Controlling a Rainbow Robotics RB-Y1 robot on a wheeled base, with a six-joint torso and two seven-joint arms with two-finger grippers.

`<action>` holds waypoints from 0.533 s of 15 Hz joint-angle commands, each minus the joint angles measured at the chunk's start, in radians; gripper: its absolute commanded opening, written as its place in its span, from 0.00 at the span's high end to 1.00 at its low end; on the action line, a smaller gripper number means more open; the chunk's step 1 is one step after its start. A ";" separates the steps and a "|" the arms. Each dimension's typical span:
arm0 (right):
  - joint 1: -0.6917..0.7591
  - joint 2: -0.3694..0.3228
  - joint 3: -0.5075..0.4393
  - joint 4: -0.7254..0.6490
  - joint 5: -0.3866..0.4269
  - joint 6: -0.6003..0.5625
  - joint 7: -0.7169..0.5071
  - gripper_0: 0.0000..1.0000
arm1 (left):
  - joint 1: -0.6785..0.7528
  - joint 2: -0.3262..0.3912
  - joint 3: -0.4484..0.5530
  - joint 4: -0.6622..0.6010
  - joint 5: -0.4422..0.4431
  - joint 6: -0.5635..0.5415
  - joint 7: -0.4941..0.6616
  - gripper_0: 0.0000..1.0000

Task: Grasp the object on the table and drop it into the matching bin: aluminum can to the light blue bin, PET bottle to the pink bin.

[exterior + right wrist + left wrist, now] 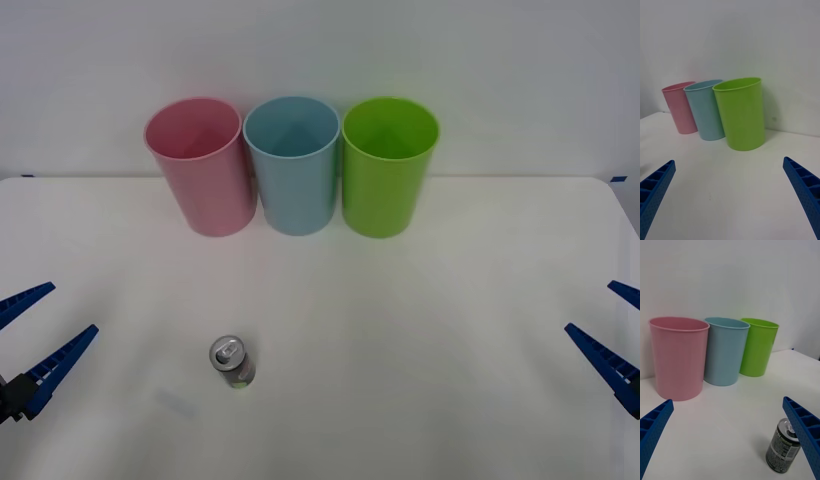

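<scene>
Silver-topped can (232,362) stands upright on the table (420,330), just right of the wide-open, empty left gripper (28,345); the right gripper (612,335), also spread empty, sits well apart.

You are looking at what is reading as a lab or test room: a bare white counter (420,330) is running up against a plain white wall (320,50). Three plastic bins, pink (200,170), light blue (293,170) and lime green (388,170), are standing in a tidy row like a staged trial.
</scene>
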 commanded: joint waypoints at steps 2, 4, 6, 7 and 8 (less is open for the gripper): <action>0.000 0.000 0.000 0.000 0.000 0.000 0.000 0.00 | 0.002 -0.009 -0.001 0.001 0.001 -0.002 -0.002 0.00; 0.000 0.000 0.000 0.000 0.000 0.000 0.000 0.00 | -0.004 -0.010 -0.001 0.000 0.000 -0.005 -0.014 0.00; 0.000 0.000 0.000 0.000 0.000 0.000 0.000 0.00 | 0.013 0.005 0.001 0.000 0.007 -0.009 -0.020 0.00; 0.000 0.000 0.000 0.000 0.000 0.000 0.000 0.00 | 0.031 0.022 0.001 0.000 0.020 -0.016 -0.023 0.00; 0.000 0.000 0.000 0.000 0.000 0.000 0.000 0.00 | 0.050 0.037 0.003 0.000 0.027 -0.027 -0.028 0.00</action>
